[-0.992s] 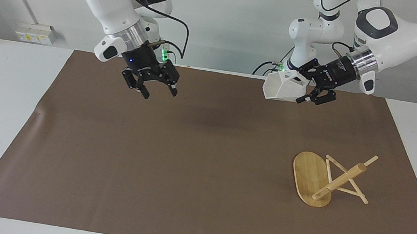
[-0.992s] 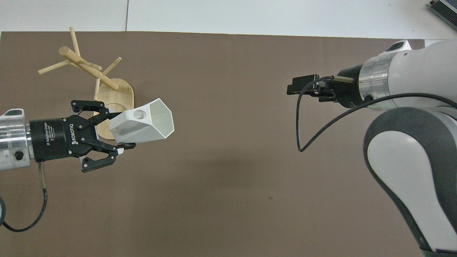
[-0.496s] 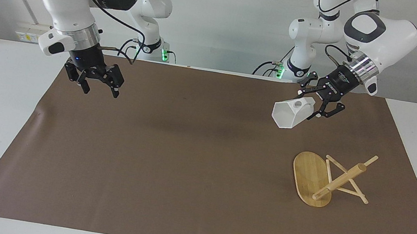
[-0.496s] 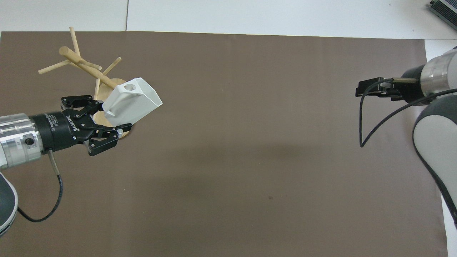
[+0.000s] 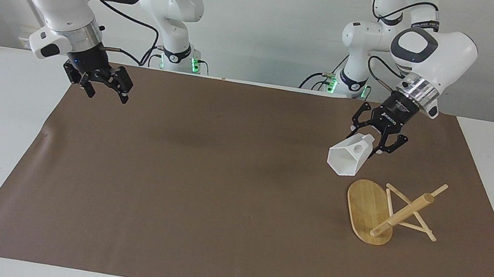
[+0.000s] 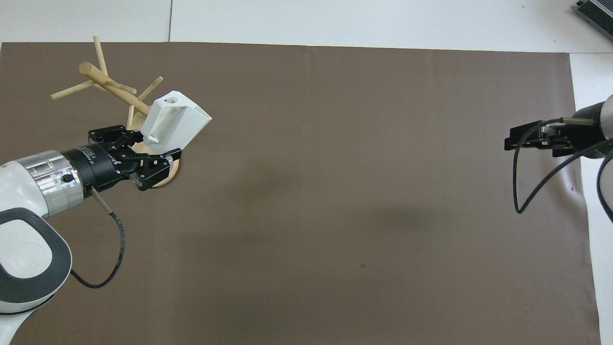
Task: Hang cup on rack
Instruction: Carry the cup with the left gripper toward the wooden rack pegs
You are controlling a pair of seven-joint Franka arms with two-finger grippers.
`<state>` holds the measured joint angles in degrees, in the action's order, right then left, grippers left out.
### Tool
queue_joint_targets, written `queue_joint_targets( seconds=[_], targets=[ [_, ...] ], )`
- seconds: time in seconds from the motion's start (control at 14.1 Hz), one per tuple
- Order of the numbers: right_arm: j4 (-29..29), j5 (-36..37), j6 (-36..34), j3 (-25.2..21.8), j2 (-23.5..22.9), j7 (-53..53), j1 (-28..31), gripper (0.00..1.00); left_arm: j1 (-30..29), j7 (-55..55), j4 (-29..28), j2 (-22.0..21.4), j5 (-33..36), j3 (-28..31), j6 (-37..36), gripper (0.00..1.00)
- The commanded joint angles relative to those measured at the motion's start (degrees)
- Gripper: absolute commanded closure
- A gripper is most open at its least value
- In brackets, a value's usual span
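Since the earlier frame, the left end effector has carried the cup down toward the rack, clenched on its base end, mouth tilted downward, airborne at right of centre in the facing view. "ROBOTIQ" shows on its black body. One cup, one rack, the latter standing upright on the brown mat. Meanwhile the right end effector has swung to the upper left, fingers spread, empty.
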<state>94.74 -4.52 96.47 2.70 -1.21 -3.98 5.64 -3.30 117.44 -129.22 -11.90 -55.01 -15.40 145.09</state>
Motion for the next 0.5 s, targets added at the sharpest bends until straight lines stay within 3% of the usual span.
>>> queue_joint_targets(
  seconds=[0.0, 0.43],
  targets=[
    [-6.0, 1.4, -7.2, -0.3, -1.6, 0.2, 0.3, 0.0, 0.4, 1.7, 0.8, 2.8, 1.0, -0.4, 4.1, 1.0],
    [-9.4, 4.2, -12.3, -0.5, -1.9, 0.0, -0.5, 0.0, 0.4, 0.6, 2.0, 6.9, 1.0, -0.3, 7.8, 1.0]
  ],
)
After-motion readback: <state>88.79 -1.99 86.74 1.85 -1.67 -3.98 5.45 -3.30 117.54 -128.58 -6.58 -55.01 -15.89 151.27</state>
